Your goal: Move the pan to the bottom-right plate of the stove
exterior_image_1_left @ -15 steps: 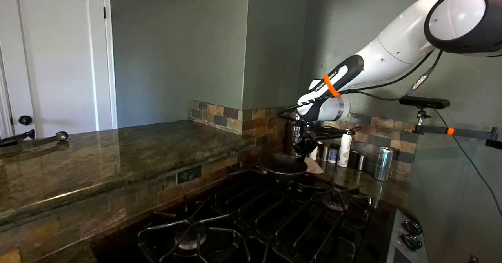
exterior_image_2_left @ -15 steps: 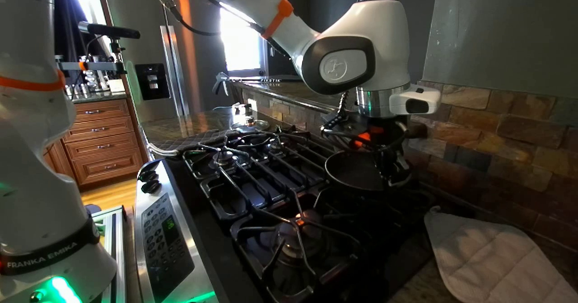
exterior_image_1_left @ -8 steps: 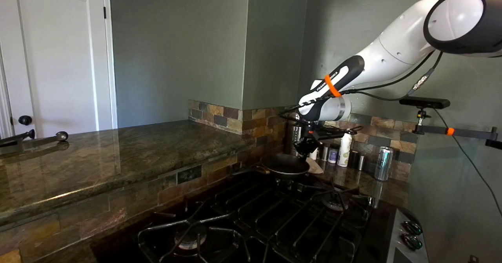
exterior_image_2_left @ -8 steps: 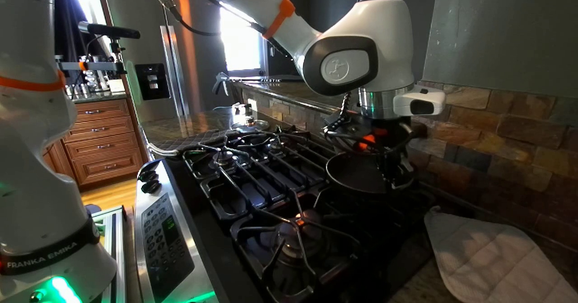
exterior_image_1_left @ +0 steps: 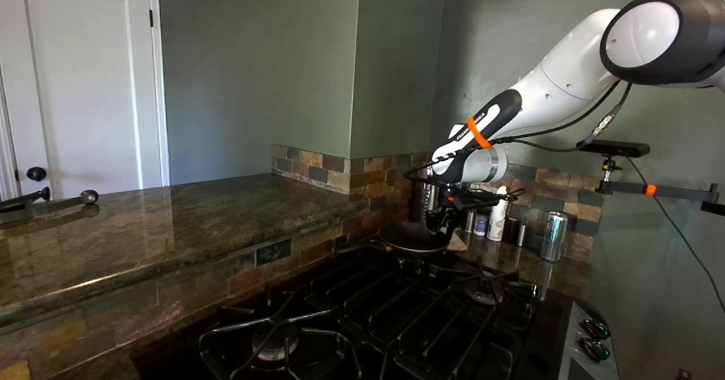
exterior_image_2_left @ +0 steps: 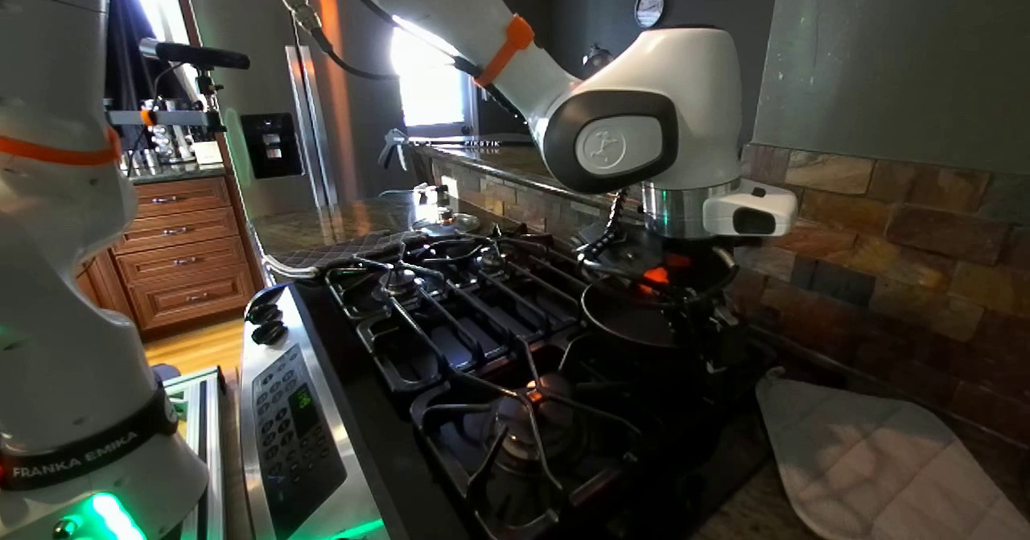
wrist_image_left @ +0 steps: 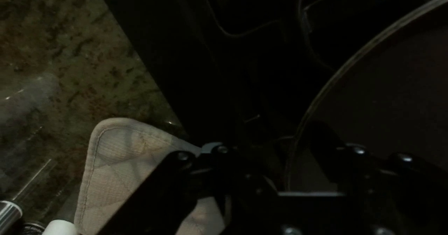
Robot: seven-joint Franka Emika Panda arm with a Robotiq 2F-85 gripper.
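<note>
Gripper [wrist_image_left: 271,147] | lower than before | spread astride edge of pan [wrist_image_left: 381,98]

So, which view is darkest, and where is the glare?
Wrist view: darkest, the black jointed gripper fingers nearly merging with the black gas stove; in an exterior view, glare whitens the tall rectangular window; in an exterior view, light streaks the glossy brown stone counter.
</note>
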